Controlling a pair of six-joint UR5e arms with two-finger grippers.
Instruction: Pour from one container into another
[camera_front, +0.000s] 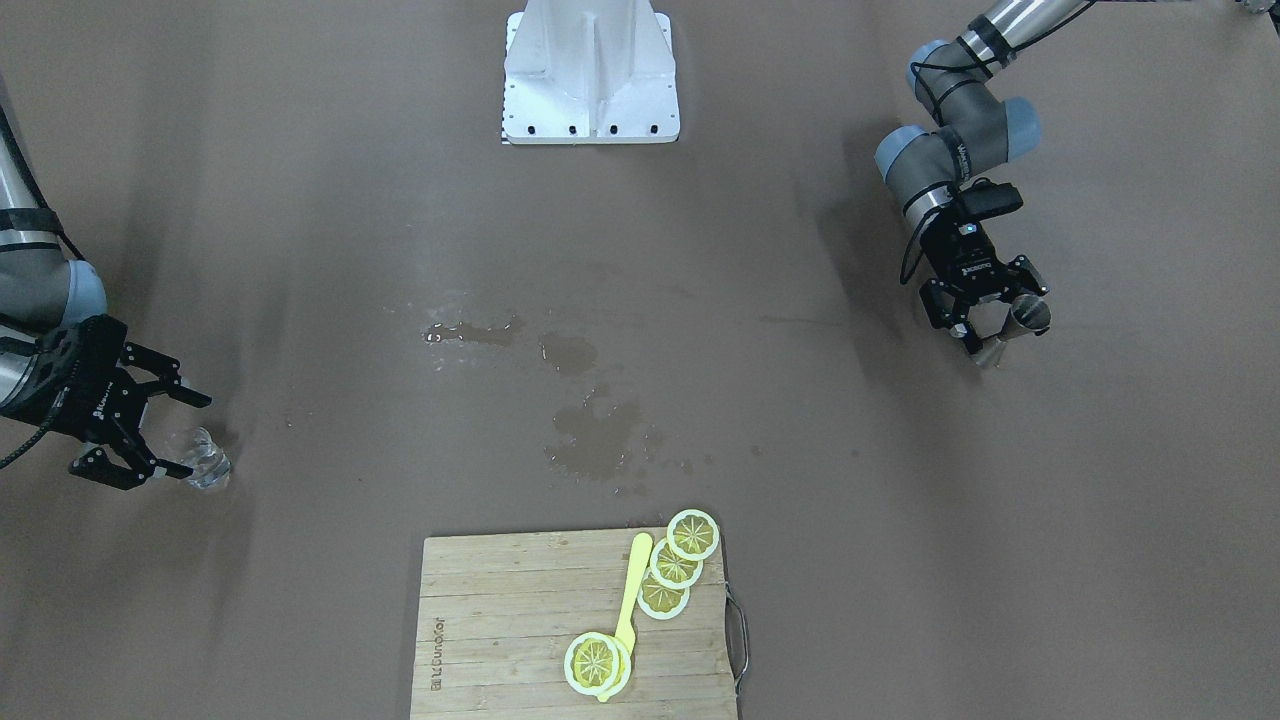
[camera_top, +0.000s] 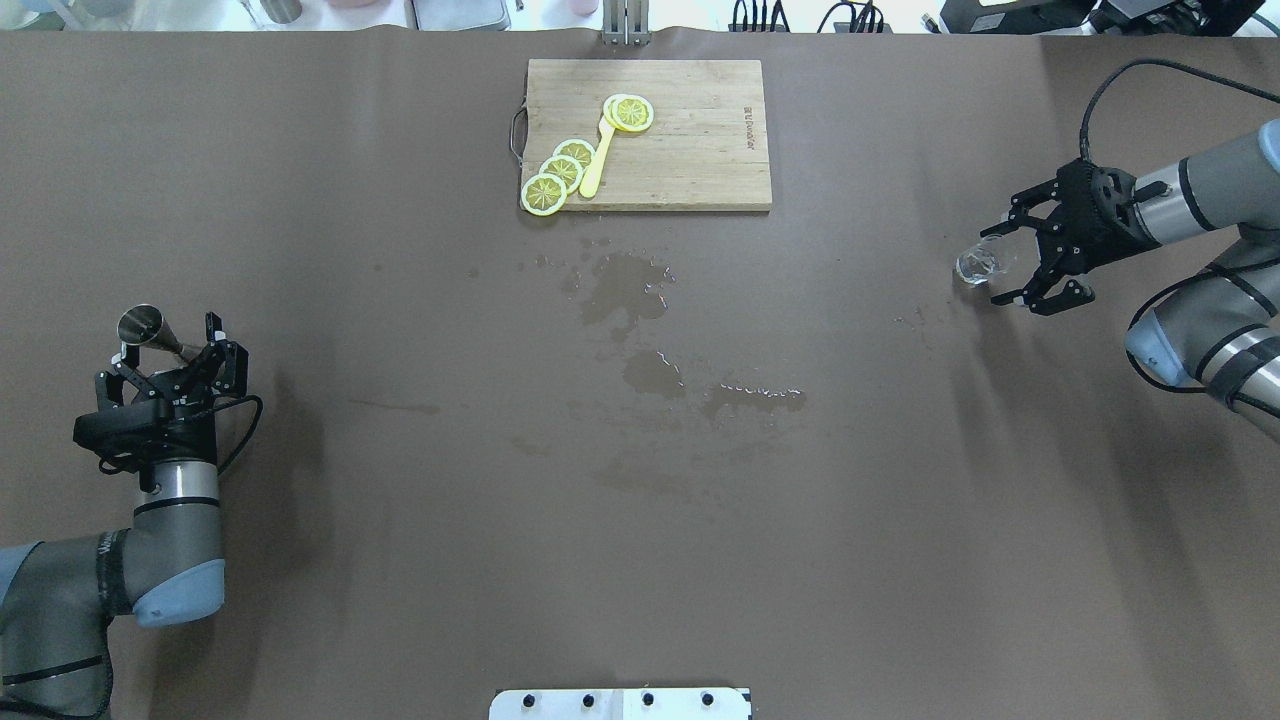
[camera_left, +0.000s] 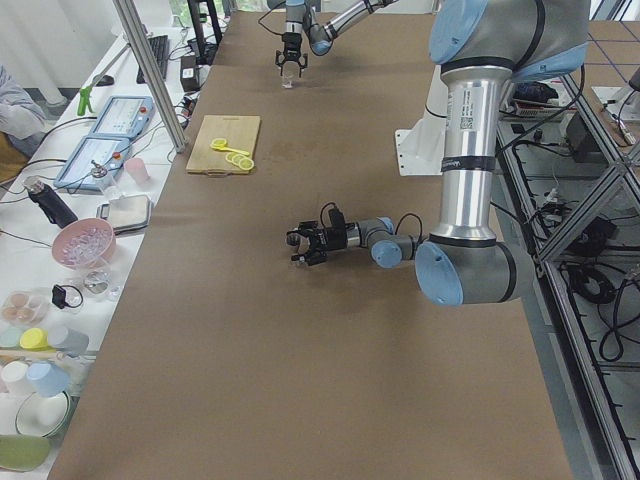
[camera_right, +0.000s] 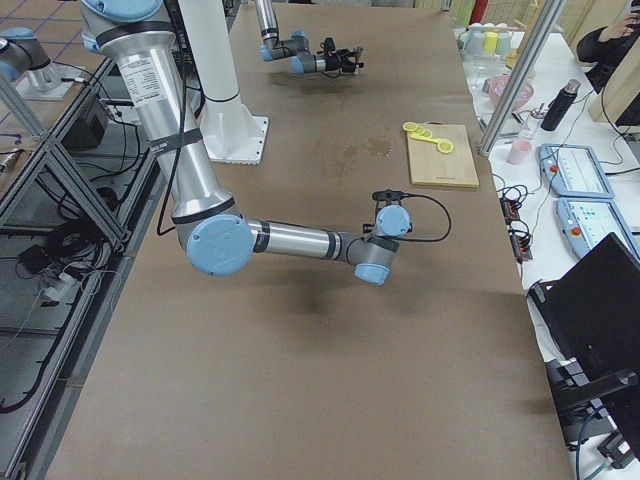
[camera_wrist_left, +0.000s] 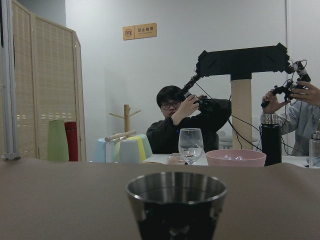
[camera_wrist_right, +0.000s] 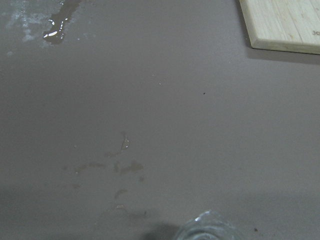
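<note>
Brown surface (camera_top: 400, 560), two arms, one at each end.

Left end: the left gripper (camera_top: 168, 345) is low over the surface, fingers spread. The steel jigger (camera_top: 141, 324) stands upright on the surface between them, open mouth up. The left wrist view shows its rim dead centre and close. Whether either finger touches it cannot be told.

Right end: the right gripper (camera_top: 995, 267) is also low, its fingers wide apart. The small glass cup (camera_top: 974, 266) sits on the surface right at the fingertips, in the gap or just past it, nearer the finger on the far-edge side. Contact cannot be told. The right wrist view catches only the cup's rim at its bottom edge. What is in the cup cannot be made out.

The cup and jigger are well apart, nearly the whole length of the surface between them.

Middle of the surface: several wet patches (camera_top: 625, 290), dark with a few glints, spread from near the board back toward the robot's edge.

Middle of the far edge: a wooden cutting board (camera_top: 700, 150) lies flat. On it are yellow lemon slices (camera_top: 545, 193), one overhanging the board's corner, and a yellow spoon (camera_top: 597, 165) among them.
</note>
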